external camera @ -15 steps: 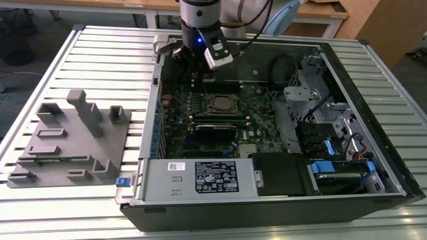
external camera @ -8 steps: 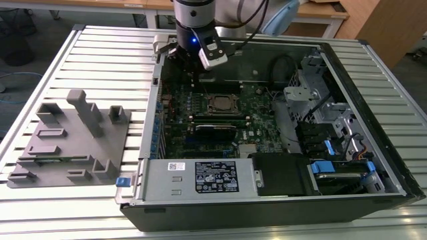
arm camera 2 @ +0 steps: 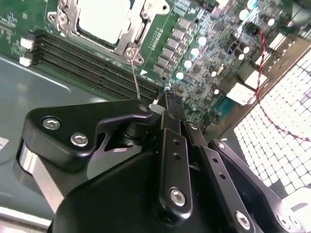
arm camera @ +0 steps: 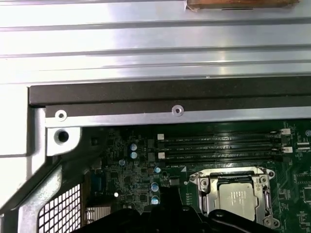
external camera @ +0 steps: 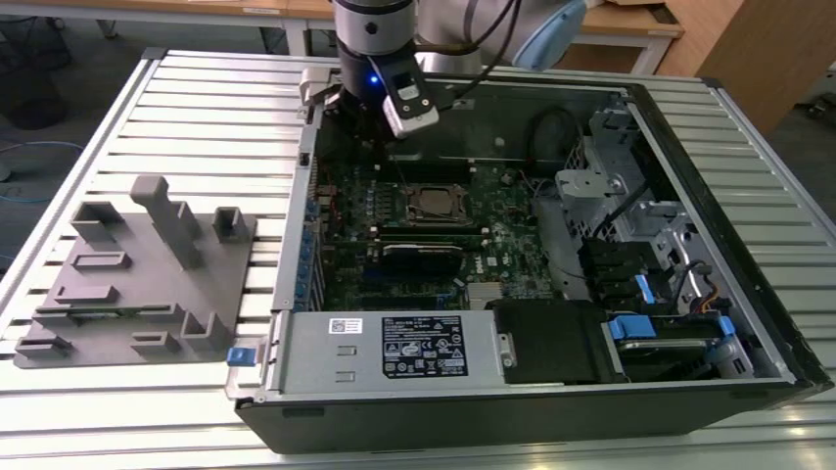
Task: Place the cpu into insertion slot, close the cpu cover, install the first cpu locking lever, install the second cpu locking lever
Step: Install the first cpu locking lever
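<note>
Currently black tool (arm camera 2: 167,99) is hovering pressed together, pinching nothing, near thin wire locking lever (arm camera 2: 136,73). Silver-grey square cpu (arm camera 2: 104,19) is sitting in silver-rimmed insertion slot (arm camera 2: 62,18) under windowed silver cpu cover (arm camera 2: 137,30). Lever probably needs steady pressing near its free end.

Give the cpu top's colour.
The cpu top is dull silver-grey; shows best in the first wrist view.

Open room above the insertion slot (external camera: 436,203); the memory slots flank it.
</note>
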{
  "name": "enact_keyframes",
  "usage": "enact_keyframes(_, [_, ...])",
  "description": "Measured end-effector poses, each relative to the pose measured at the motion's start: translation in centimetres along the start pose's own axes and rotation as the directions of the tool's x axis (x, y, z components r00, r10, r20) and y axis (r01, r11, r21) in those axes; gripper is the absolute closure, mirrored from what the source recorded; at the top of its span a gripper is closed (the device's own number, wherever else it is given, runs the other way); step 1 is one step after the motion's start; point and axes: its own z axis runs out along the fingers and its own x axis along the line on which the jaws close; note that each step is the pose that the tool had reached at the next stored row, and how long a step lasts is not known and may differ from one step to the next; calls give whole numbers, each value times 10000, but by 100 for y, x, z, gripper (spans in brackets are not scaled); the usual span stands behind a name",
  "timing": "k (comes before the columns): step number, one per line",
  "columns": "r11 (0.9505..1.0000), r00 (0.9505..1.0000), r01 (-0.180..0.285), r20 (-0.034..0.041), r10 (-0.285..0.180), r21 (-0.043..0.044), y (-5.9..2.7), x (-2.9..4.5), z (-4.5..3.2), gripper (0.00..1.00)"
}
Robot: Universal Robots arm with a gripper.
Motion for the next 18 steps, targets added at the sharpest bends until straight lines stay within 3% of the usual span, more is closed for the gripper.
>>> enact_keyframes(2, [10000,10000,-4,-7,4,-96,-1,11,0,89])
enact_keyframes(8, [9999,10000,-6,-7,6,-104,11,11,6,89])
enact_keyframes(18, [9999,10000,-6,-8,6,-121,123,17,31,89])
